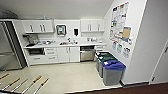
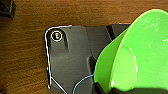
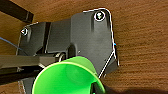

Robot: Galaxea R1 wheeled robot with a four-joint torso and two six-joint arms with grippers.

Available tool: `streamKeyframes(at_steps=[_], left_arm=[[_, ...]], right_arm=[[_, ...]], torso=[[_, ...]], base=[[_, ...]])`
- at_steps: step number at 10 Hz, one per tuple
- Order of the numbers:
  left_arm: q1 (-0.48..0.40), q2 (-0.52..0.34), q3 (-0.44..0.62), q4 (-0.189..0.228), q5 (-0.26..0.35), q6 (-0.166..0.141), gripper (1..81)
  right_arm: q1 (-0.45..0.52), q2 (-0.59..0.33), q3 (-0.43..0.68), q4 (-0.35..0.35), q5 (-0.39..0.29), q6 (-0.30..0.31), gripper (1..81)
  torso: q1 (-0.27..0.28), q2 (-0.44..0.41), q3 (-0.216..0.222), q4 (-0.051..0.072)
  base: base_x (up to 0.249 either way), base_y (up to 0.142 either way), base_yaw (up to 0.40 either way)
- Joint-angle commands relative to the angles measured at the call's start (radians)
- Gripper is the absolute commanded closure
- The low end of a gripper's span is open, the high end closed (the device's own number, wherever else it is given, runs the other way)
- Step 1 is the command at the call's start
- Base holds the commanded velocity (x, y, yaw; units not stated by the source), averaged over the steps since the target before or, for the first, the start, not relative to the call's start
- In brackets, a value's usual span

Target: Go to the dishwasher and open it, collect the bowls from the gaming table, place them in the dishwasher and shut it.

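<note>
Head view: a small kitchen seen from the doorway, with a green bowl at each wrist.

Right of centre under the white counter (image 1: 75,45) sits the dishwasher (image 1: 87,53), dark steel front, its door looking shut or nearly so. White cupboards (image 1: 37,26) hang above, a steel fridge (image 1: 8,50) stands at the left edge, and grey bins (image 1: 113,72) with green and blue lids line the right wall below the posters (image 1: 119,20). In the left wrist view a bright green bowl (image 2: 135,52) looms at the right, over wood-brown floor (image 2: 25,50). Another green bowl (image 3: 67,76) shows low in the right wrist view. Each bowl appears carried at its wrist, but I cannot tell how either claw stands.
</note>
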Motion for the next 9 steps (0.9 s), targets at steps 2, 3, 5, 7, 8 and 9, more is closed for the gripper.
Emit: streamKeyframes(at_steps=[2,3,5,7,8,9], left_arm=[[-0.051,-0.017,0.005,0.003,0.047,-0.001,81.1],[-0.051,-0.017,0.005,0.003,0.047,-0.001,81.1],[-0.051,-0.017,0.005,0.003,0.046,-0.001,81.1],[-0.051,-0.017,0.004,0.003,0.046,-0.001,81.1],[-0.051,-0.017,0.001,0.003,0.047,-0.001,81.1],[-0.051,-0.016,-0.002,0.005,0.047,-0.001,81.1]], right_arm=[[0.035,-0.024,-0.002,-0.014,-0.044,-0.003,81.1],[0.034,-0.024,-0.002,-0.014,-0.044,-0.003,81.1],[0.034,-0.024,-0.002,-0.014,-0.044,-0.003,81.1],[0.032,-0.024,-0.002,-0.014,-0.044,-0.003,81.1],[0.032,-0.024,-0.002,-0.014,-0.044,-0.003,81.1],[0.032,-0.024,-0.002,-0.014,-0.044,-0.003,81.1]], torso=[[0.0,0.0,0.0,0.0],[0.0,0.0,0.0,0.0],[0.0,0.0,0.0,0.0],[0.0,0.0,0.0,0.0],[0.0,0.0,0.0,0.0],[0.0,0.0,0.0,0.0]], base=[[0.155,0.0,0.0],[0.155,0.0,0.0],[0.155,0.0,0.0],[0.155,0.0,0.0],[0.155,0.0,0.0],[0.155,0.0,0.0]])
